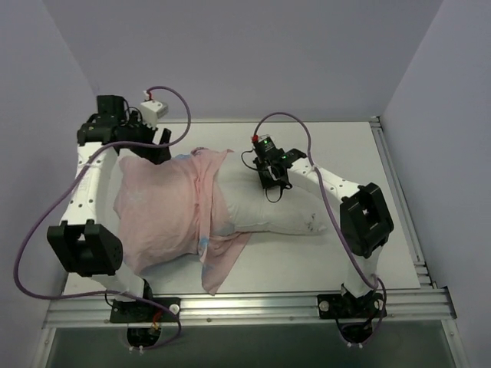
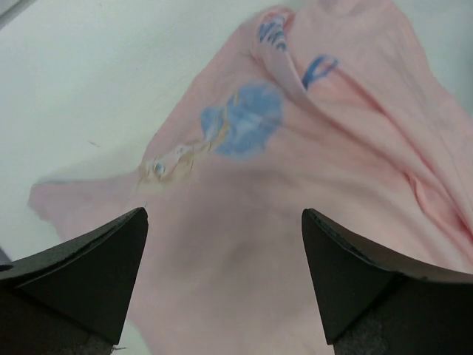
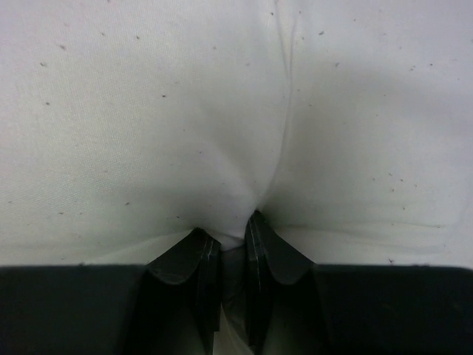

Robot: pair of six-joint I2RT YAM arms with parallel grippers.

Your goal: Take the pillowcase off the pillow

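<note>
The pillowcase (image 1: 165,211) lies inside out, its pale pink side up, over the left part of the white pillow (image 1: 268,211); the blue print shows through in the left wrist view (image 2: 244,118). The pillow's right half sticks out bare. My right gripper (image 1: 275,186) is shut on a pinch of the white pillow cloth (image 3: 229,235) in the middle of the pillow's bare top. My left gripper (image 1: 157,149) is open and empty, above the pillowcase's far left corner; its fingers (image 2: 96,274) stand wide apart over the pink cloth.
A white box (image 1: 153,110) with a cable is mounted on the left arm's wrist. The table's metal rail (image 1: 245,307) runs along the near edge. Purple cables loop around both arms.
</note>
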